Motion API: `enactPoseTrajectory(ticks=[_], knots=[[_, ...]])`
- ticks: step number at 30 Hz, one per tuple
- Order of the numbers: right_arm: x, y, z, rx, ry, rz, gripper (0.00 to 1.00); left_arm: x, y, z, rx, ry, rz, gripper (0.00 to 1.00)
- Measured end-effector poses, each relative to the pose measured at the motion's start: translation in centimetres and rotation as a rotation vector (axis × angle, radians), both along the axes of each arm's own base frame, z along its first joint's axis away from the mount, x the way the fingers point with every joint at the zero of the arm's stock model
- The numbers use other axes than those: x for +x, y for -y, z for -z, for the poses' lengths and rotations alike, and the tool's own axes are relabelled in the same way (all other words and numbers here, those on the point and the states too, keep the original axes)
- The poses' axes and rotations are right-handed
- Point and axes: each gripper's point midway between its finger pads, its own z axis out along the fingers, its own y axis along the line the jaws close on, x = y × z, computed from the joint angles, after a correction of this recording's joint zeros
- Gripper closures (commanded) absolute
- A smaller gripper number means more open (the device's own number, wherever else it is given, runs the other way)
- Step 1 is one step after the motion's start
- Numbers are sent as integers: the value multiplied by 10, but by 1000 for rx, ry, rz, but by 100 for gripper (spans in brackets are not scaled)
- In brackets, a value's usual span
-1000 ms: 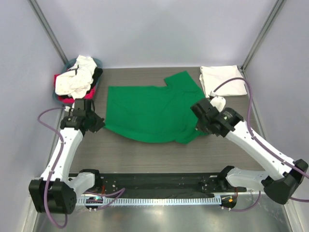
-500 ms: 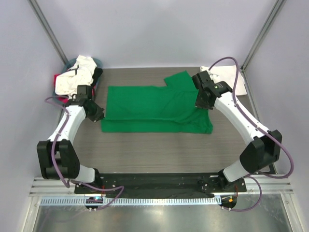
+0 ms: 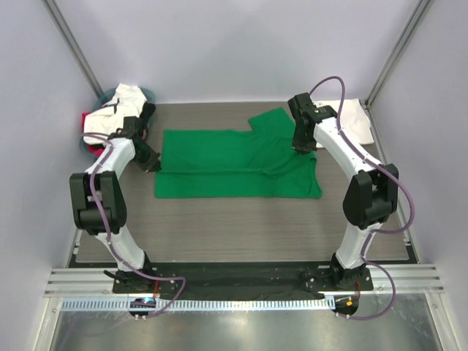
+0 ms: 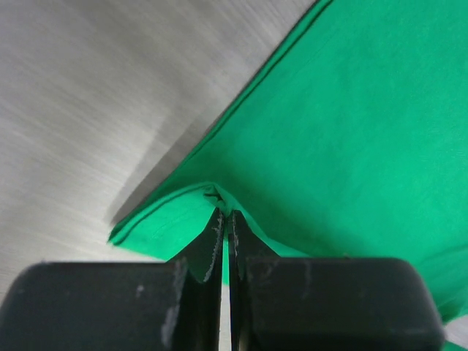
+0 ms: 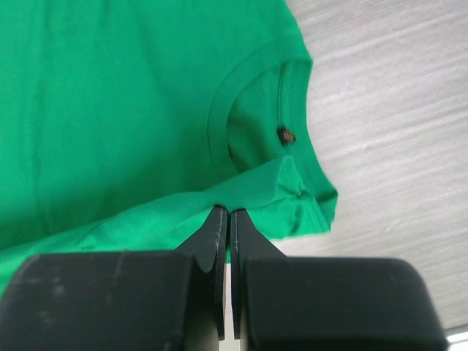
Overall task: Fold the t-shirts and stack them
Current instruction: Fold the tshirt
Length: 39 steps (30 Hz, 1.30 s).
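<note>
Right now your left tool (image 3: pixel 151 162) is closed tight on the green t-shirt (image 3: pixel 234 164), at its left end. In the left wrist view the left tool's (image 4: pixel 225 219) jaws meet with only a sliver of gap and pinch a raised fold of green cloth (image 4: pixel 351 131) right at its edge, with bare tabletop (image 4: pixel 88 88) beside it.

Your right tool (image 3: pixel 302 146) is likewise closed on the same shirt at its right end. Seen from the right wrist, the right tool (image 5: pixel 225 219) nips a ridge of green fabric (image 5: pixel 110 95) just beside the round collar.

You have the shirt partly lifted over the middle of the tabletop (image 3: pixel 241 227), stretched long between the two tools, with one sleeve poking out on the far side near the right arm. An edge of a second layer runs along its length.

Behind the right arm a folded white t-shirt (image 3: pixel 352 121) sits in the far right corner. At the far left corner the basket (image 3: pixel 148 94) holds bunched shirts (image 3: pixel 117 113), white on top.
</note>
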Motion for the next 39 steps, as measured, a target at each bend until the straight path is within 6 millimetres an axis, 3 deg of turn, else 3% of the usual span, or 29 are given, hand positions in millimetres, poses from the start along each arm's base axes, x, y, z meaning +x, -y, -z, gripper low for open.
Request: enactPoseTrajectory(ticks=[1, 4, 5, 6, 9, 10, 13, 17, 19, 22, 26, 30, 39], knots=[[6, 1, 3, -2, -8, 4, 99, 5, 0, 3, -6, -7, 3, 98], [37, 4, 8, 14, -11, 22, 63, 32, 1, 13, -41, -29, 17, 61], [53, 6, 7, 23, -14, 34, 44, 40, 0, 16, -52, -43, 27, 43], [76, 7, 3, 36, 9, 47, 36, 50, -1, 17, -66, -53, 39, 38], [122, 17, -7, 50, 76, 66, 28, 67, -6, 10, -76, -34, 50, 25], [124, 23, -7, 46, 77, 75, 28, 64, -7, 4, -75, -30, 52, 24], [95, 38, -1, 38, 21, 95, 28, 38, -7, -17, -66, -4, 49, 23], [3, 38, 15, 94, -65, 69, 32, -16, -3, -36, -60, 48, 39, 25], [-32, 35, 21, 139, -79, 54, 34, -35, -2, -31, -66, 54, 33, 25], [-69, 30, 35, 202, -84, 39, 36, -59, -1, -6, -78, 21, 14, 26], [-93, 36, 66, 257, -125, 63, 39, -80, 1, 26, -93, -31, -6, 27], [-108, 44, 91, 282, -169, 95, 40, -84, 1, 33, -95, -24, -19, 27], [-92, 45, 109, 304, -142, 104, 50, -61, -4, 28, -92, 70, -42, 33]])
